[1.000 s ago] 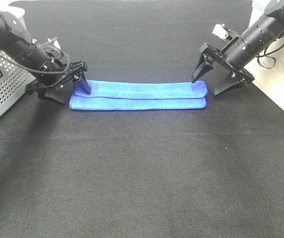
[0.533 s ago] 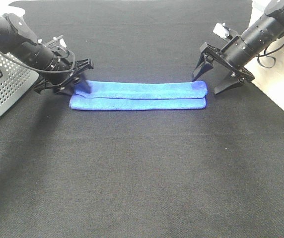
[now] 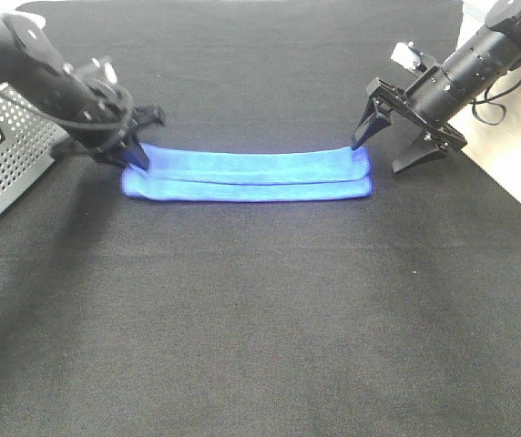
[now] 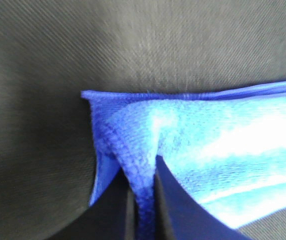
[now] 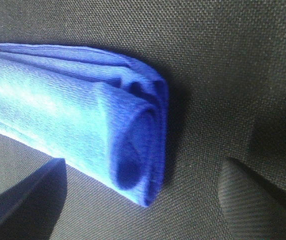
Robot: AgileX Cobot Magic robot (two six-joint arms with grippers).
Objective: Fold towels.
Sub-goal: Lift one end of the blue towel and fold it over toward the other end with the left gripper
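Surface: a table [image 3: 260, 319] draped in black woven cloth is filling nearly the whole exterior high view. A perforated grey basket [image 3: 5, 155] is showing at its left edge, cut off by the frame.

Item: one royal-blue towel [image 3: 247, 173] is lying flat across the far middle of the table as a long, narrow strip with its layers stacked.

Left gripper [image 3: 136, 150]: is sitting at the towel's left end. In the wrist view its fingers [image 4: 175, 210] are pressing almost together, pinching a raised ridge of blue pile and hem between them.

Right gripper [image 3: 378, 155]: is hanging at the towel's right end with its fingers spread wide and holding nothing. One tip is standing just beside the far corner and the other is off the cloth.

Progress: the lengthwise folding appears done. An end-to-end fold appears to be remaining, and it is probably starting from the pinched left end.

Obscured: no tag is showing. The number of layers is hard to count at the rolled right end. The left wrist view is blurring the pile. Whether the right gripper's nearer tip is touching the towel cannot be told.
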